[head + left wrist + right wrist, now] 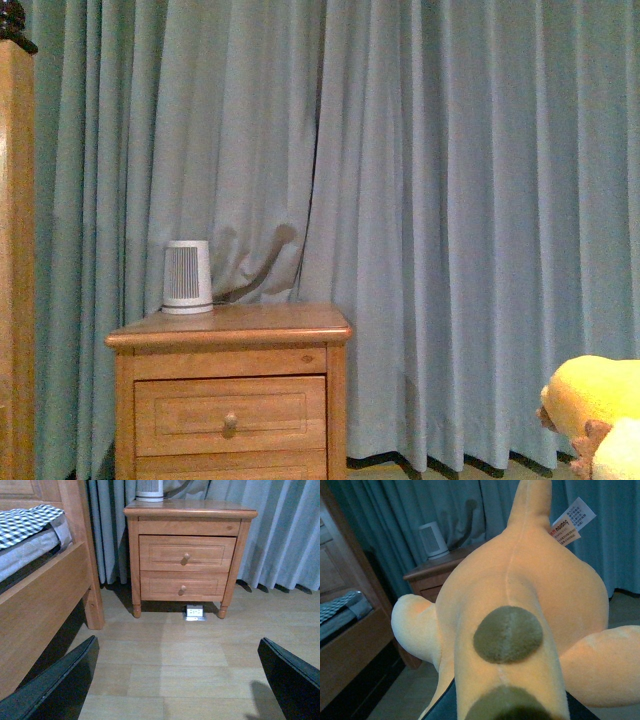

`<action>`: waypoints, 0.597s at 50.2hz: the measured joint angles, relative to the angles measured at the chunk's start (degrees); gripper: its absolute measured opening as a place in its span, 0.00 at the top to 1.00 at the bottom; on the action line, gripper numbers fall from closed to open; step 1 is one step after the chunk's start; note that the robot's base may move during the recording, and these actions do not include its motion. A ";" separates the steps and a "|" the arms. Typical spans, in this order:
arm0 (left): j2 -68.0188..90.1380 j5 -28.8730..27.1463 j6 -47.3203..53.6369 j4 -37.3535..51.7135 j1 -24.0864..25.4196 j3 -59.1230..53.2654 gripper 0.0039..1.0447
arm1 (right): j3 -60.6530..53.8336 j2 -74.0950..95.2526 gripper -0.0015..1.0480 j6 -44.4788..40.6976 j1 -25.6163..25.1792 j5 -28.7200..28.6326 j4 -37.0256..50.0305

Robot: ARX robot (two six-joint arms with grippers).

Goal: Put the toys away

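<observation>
Plush toy (520, 580) fills most of view; yellow-orange body w/ centre seam; round olive-brown patch (508, 634) on it; one paler limb (412, 625) sticks out toward bed side. Printed tag (572, 521) attached by its narrow tapered end. Dark parts of right end effector (510, 710) show either side of toy's nearest part, tight against fabric. Bkgd: wooden nightstand (432, 570) w/ white ribbed device (433, 540) on top; blue-green curtain (385, 515); wooden bed frame (350, 650) w/ checked bedding (337, 605); wood floor (400, 700).
</observation>
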 joint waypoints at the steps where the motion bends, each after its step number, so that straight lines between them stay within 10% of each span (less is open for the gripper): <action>1: 0.02 0.00 -0.02 0.00 0.00 0.00 0.05 | 0.00 0.00 0.81 0.00 -0.02 0.00 0.00; 30: -0.04 0.00 0.00 0.00 0.00 0.00 0.05 | 0.00 0.02 0.81 0.00 -0.07 0.04 0.02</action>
